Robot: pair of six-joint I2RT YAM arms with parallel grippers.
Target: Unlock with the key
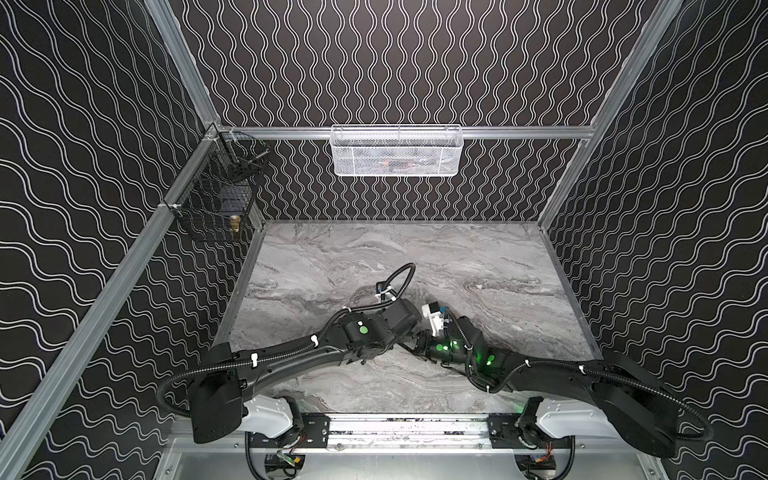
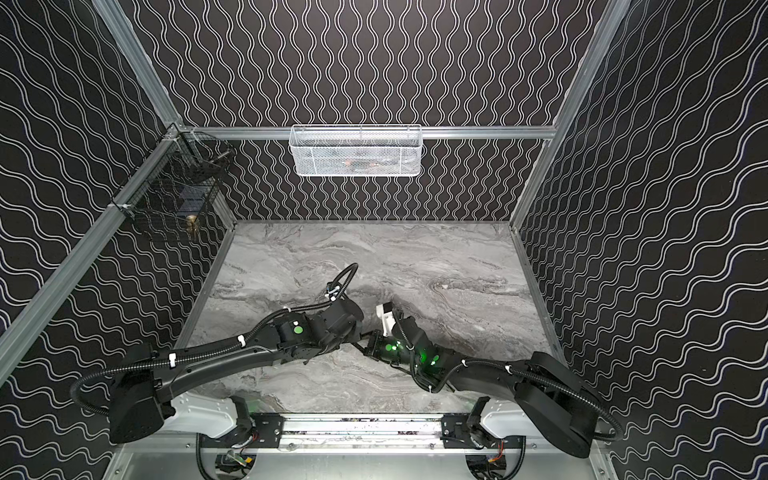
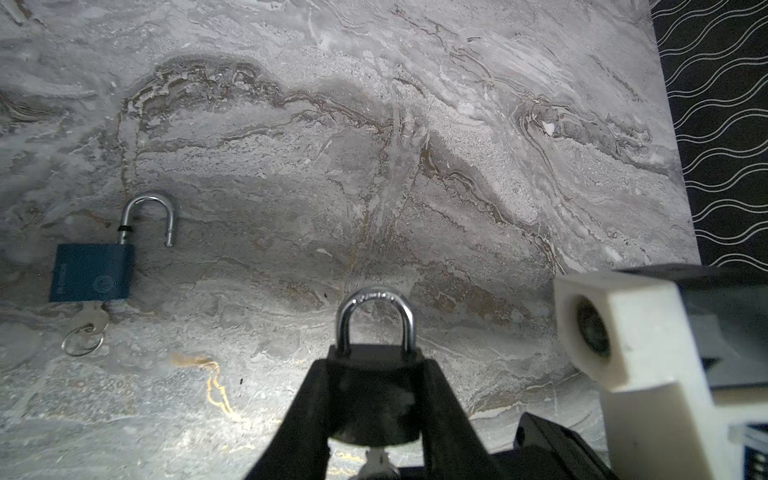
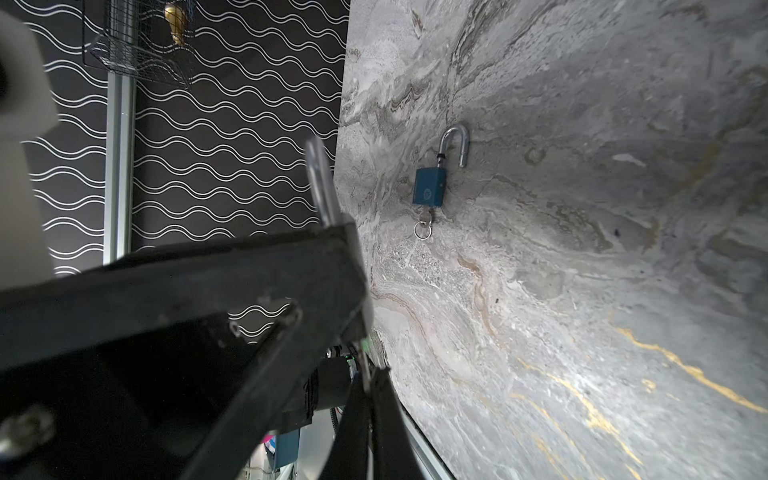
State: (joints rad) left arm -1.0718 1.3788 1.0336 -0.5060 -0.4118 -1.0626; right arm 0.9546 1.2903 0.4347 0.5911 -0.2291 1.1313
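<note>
Left gripper clamped across a matte black, round-bottomed padlock over the grey, veined marble-look tabletop. The right gripper is pinched together on a small silver key at the lock's base.

The black lock's polished chrome shackle sits in both holes. Its key shows only as a pale sliver cut off by the frame edge, and edge-on in the right wrist view, so how deep it sits cannot be told. In both top views the wrists hide lock and key. There are two padlocks: the second, a blue rectangular padlock, lies flat well apart, its steel hoop swung open. A second flat key with one wire ring is at its base. One white mesh basket and black wire baskets hang on the walls, their contents indistinct.
</note>
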